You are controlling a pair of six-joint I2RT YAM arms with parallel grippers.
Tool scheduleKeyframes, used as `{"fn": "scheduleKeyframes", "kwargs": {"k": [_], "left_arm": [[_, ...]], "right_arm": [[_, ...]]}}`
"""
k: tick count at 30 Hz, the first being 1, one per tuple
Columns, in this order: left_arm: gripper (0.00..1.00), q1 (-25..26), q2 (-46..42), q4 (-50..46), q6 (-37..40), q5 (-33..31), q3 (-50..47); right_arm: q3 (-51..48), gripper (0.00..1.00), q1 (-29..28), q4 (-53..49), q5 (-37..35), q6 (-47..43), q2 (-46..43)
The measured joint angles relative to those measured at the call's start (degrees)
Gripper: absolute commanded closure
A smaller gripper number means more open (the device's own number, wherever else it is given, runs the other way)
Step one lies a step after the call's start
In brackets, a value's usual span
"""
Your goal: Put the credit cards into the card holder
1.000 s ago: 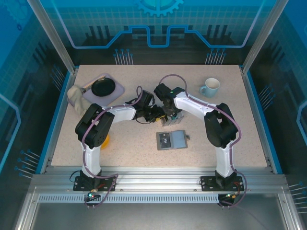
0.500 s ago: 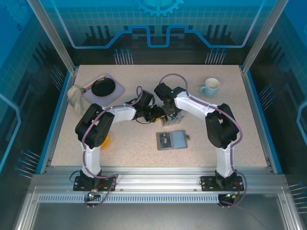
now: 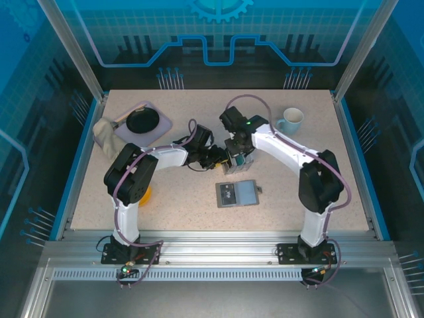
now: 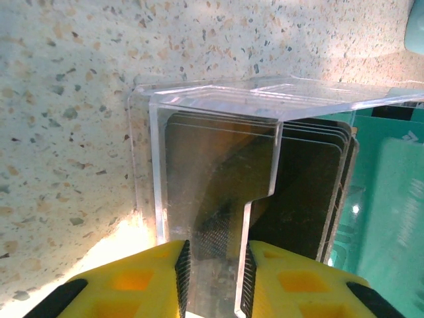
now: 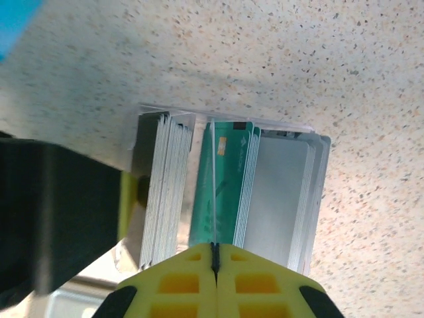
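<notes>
The grey card holder (image 3: 237,193) lies open and flat on the table, with a dark half and a pale-blue half. Behind it stands a clear slotted box (image 3: 233,163) (image 5: 291,139) holding stacks of cards. Teal-green credit cards (image 5: 230,179) (image 4: 391,199) fill its middle slot. My right gripper (image 3: 236,154) (image 5: 214,260) is above the box, shut on one teal card (image 5: 214,199) seen edge-on. From the left, my left gripper (image 3: 219,159) (image 4: 213,281) is at the box's clear end wall (image 4: 212,192), its yellow fingers partly open.
A pale mug (image 3: 289,120) stands at the back right. A tray (image 3: 162,126) with a black dish and a beige cloth (image 3: 103,132) sit at the back left. A yellow object (image 3: 145,195) lies under the left arm. Silver card stacks (image 5: 162,192) flank the teal ones.
The right arm's elbow has swung out to the right and its wrist has shifted slightly back over the box. The left arm and the card holder have not moved.
</notes>
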State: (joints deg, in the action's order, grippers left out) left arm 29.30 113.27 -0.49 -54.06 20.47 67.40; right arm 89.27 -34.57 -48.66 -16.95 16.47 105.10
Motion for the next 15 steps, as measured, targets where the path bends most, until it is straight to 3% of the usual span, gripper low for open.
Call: {"fn": "scheduleKeyframes", "kwargs": {"k": [8, 15], "left_arm": [[0.55, 0.0, -3.17, -1.92, 0.48, -0.15, -0.81], [0.4, 0.0, -14.49, -1.22, 1.4, -0.44, -3.19]], "right_arm": [[-11.98, 1.0, 10.45, 8.11, 19.89, 7.34, -15.69], [-25.53, 1.0, 19.78, 19.67, 37.27, 17.42, -25.57]]}}
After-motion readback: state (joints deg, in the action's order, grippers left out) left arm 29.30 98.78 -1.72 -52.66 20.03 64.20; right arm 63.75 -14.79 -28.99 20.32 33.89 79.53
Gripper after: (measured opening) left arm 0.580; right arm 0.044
